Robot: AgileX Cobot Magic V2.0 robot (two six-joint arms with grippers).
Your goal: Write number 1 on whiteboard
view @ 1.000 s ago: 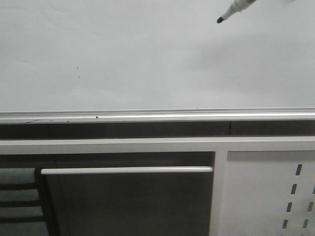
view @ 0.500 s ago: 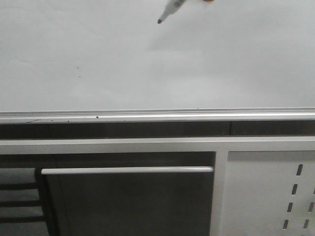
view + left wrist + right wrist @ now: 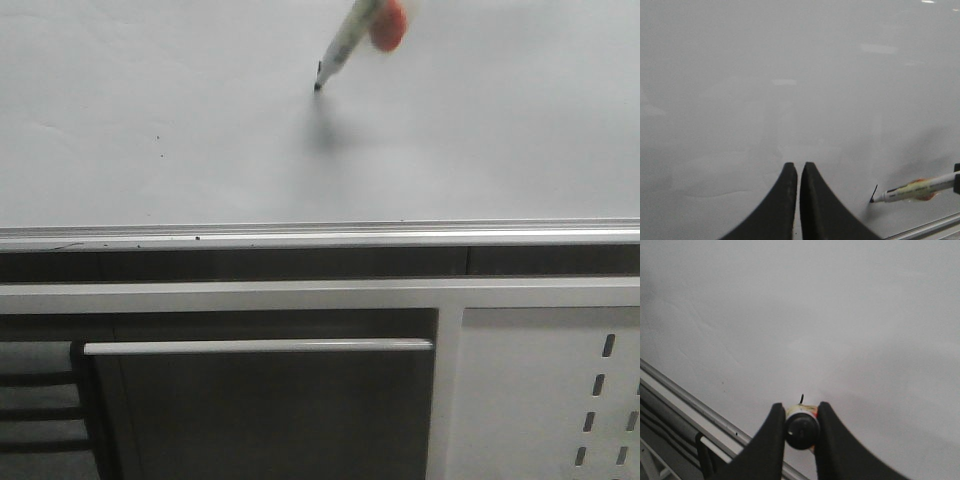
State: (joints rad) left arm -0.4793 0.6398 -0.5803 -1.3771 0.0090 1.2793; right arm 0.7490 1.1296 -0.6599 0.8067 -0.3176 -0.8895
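Observation:
The whiteboard [image 3: 150, 100] fills the upper front view, pale grey, with a silver rail [image 3: 320, 238] along its lower edge. A white marker [image 3: 345, 45] with an orange-red label slants down from the top, its black tip against the board. A short thin black stroke, the number 1 [image 3: 318, 74], runs up from the tip. The number 1 [image 3: 874, 192] and the marker [image 3: 917, 188] show in the left wrist view, to one side of my left gripper [image 3: 799, 166], which is shut on nothing. My right gripper [image 3: 801, 407] is shut on the marker [image 3: 801, 429]; the number 1 [image 3: 801, 398] shows just beyond it.
Below the rail run a dark gap and a white frame, then a dark panel with a silver bar handle [image 3: 258, 346]. A perforated white metal panel [image 3: 560, 400] stands at the lower right. Tiny dark specks [image 3: 160, 137] dot the board's left part.
The marker swung left across the top of the board, then came down. Its tip now meets the board, and a short black stroke has appeared there.

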